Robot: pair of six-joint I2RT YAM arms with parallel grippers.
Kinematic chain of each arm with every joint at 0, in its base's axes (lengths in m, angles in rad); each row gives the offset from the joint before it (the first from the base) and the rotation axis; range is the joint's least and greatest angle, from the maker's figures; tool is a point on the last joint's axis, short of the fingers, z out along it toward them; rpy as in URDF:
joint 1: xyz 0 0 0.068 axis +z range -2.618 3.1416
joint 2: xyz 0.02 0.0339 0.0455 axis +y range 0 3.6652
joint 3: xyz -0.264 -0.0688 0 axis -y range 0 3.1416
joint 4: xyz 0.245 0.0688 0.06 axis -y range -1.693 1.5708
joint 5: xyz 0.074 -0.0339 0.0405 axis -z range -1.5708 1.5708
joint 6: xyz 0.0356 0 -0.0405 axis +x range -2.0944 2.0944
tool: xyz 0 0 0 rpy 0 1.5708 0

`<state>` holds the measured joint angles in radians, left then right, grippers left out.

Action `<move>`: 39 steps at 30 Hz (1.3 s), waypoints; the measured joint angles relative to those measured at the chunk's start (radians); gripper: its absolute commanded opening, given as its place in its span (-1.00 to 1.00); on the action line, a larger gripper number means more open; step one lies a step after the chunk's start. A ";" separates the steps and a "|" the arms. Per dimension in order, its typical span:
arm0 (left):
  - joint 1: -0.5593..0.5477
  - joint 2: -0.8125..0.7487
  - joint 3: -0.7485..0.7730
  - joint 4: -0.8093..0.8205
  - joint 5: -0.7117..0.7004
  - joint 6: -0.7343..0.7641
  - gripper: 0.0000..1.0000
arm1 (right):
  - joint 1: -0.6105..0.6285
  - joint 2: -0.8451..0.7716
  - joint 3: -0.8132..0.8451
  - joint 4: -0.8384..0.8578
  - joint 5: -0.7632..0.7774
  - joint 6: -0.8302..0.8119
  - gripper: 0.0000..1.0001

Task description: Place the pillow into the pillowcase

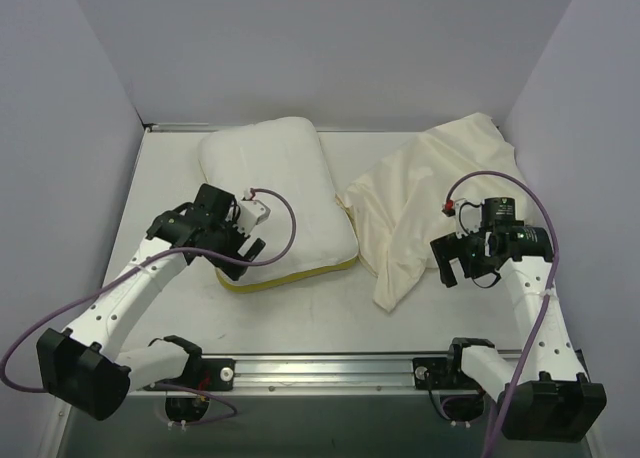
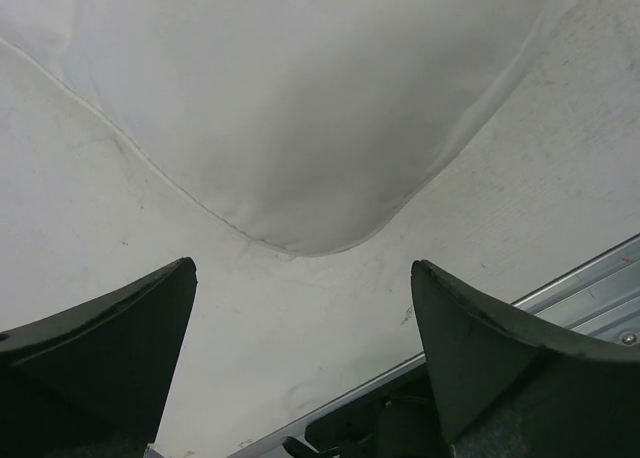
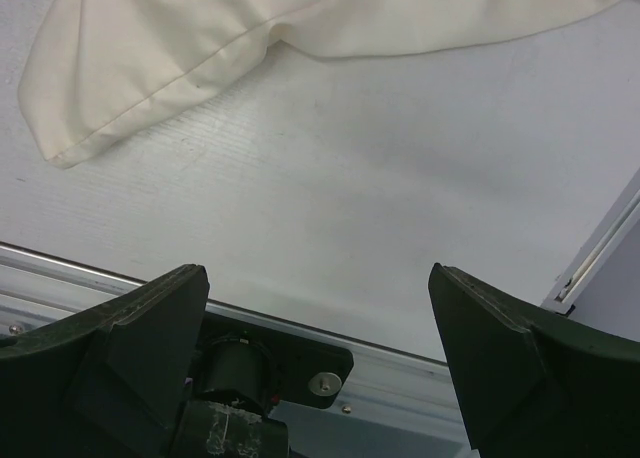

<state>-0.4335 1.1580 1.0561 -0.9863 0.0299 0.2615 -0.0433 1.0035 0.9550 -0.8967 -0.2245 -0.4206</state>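
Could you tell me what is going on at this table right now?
Two robot arms are set to put the pillow into the pillowcase, but neither is holding anything. The pillow lies left of centre on the table, and the pillowcase lies crumpled right beside it. The left gripper is open over the pillow's near corner. The right gripper is open by the pillowcase's near end.

Left end effector (image 2: 303, 266) splayed; right one (image 3: 318, 269) likewise.
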 measured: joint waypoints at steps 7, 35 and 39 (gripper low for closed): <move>-0.013 0.192 0.188 0.029 -0.006 0.129 0.95 | 0.029 0.025 0.000 -0.001 0.000 0.003 1.00; 0.378 0.800 0.459 0.298 0.167 0.078 -1.00 | 0.136 0.068 0.060 -0.006 -0.111 0.032 0.95; 0.422 0.598 0.270 0.235 0.092 -0.097 -1.00 | 0.235 0.107 0.084 0.023 -0.145 0.068 0.93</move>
<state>-0.0113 1.7557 1.3262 -0.7509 0.1219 0.1646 0.1913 1.1107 1.0386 -0.8734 -0.3698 -0.3531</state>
